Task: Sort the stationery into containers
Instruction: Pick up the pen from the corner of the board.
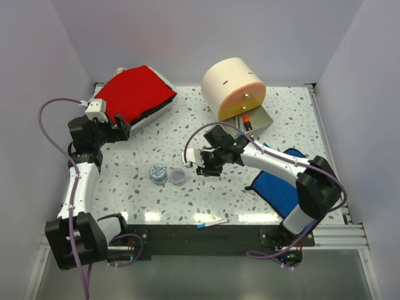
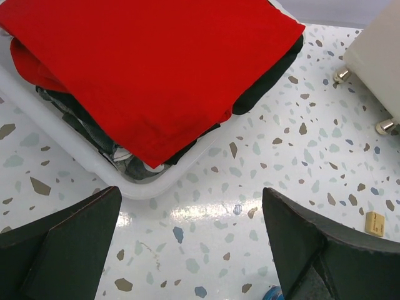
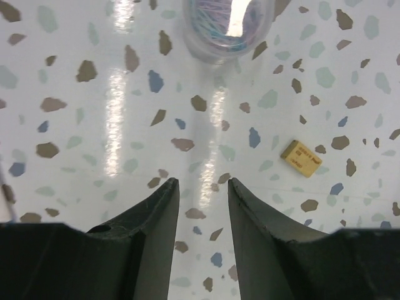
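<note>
Sorting looks under half done. Nearest, 1 blue-tipped pen (image 1: pixel 211 223) lies at the worktop's (image 1: pixel 125 187) front edge. Further in, the blue-patterned tub, clear tub of coloured bands and tan cube (image 3: pixel 301 157) lie loose. The right end effector (image 3: pixel 203 212) hovers narrowly apart and empty, and the left end effector (image 2: pixel 190 244) gapes wide beside the red-topped case (image 2: pixel 156 69). Beyond, the drum's (image 1: pixel 232 84) 1 open drawer (image 1: pixel 261 122) holds an orange-black highlighter (image 1: pixel 247 120).

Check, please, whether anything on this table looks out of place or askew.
A pale marker lies alone at the table's very near edge, against the black rail between the arm bases, well apart from the blue-patterned tub and clear tub of coloured bands. The cream drum has one drawer pulled open.
</note>
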Motion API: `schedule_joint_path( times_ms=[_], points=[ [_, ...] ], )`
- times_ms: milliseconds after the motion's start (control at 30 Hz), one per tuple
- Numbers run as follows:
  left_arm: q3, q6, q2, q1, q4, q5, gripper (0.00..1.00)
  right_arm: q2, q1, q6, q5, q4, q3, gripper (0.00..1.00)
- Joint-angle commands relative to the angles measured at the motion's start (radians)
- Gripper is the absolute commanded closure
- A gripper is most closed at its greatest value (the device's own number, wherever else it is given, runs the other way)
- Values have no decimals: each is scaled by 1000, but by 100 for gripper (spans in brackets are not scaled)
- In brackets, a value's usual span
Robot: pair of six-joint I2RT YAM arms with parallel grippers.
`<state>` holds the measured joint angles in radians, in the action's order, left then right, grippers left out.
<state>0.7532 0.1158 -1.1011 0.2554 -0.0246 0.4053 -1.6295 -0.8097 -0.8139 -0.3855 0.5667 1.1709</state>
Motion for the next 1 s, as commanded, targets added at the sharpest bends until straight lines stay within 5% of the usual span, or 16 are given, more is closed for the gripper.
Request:
schedule_joint_path(
  times_ms=[0,367,667,967],
  points=[
    [9,-8,9,8,28,15,0,78,-3,-37,-93,205,-48,58],
    [-35,-21,64,8,-18,-6,0,316,-123,105,-38,93,-306,54],
    [-43,15,66,8,5,-49,0,332,-273,477,122,-102,-379,49],
    [-68,-11,125,7,9,-56,0,316,-322,593,160,-139,-392,44]
  ],
)
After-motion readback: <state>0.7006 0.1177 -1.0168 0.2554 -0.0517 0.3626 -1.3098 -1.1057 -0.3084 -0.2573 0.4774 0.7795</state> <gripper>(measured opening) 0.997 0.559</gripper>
